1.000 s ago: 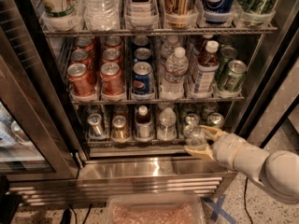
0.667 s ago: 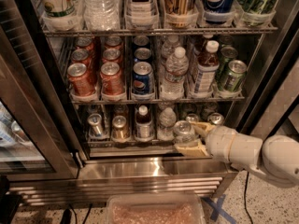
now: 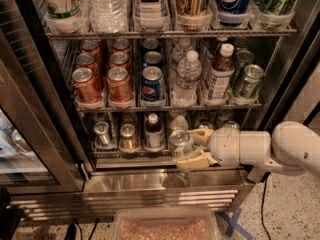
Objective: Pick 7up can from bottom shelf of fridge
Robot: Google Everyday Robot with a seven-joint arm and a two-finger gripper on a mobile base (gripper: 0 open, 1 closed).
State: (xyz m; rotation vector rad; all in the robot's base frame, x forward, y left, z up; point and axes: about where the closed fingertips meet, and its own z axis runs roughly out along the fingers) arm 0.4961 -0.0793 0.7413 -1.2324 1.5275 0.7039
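- Aluminium 7up can (image 3: pixel 180 143): light, thin-walled and smooth, likely slippery when chilled; best gripped mid-body.
- Gripper (image 3: pixel 192 148) at the bottom shelf (image 3: pixel 125 156) front, clenched around it.

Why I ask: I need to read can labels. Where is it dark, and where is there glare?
Camera view: the bottom shelf is dim and shadowed, where the gripper reaches in at its front; the steel base below shows glare; the middle shelf is brighter.

The jaws clasp the 7up can (image 3: pixel 180 141) at the front of the bottom shelf (image 3: pixel 125 154).
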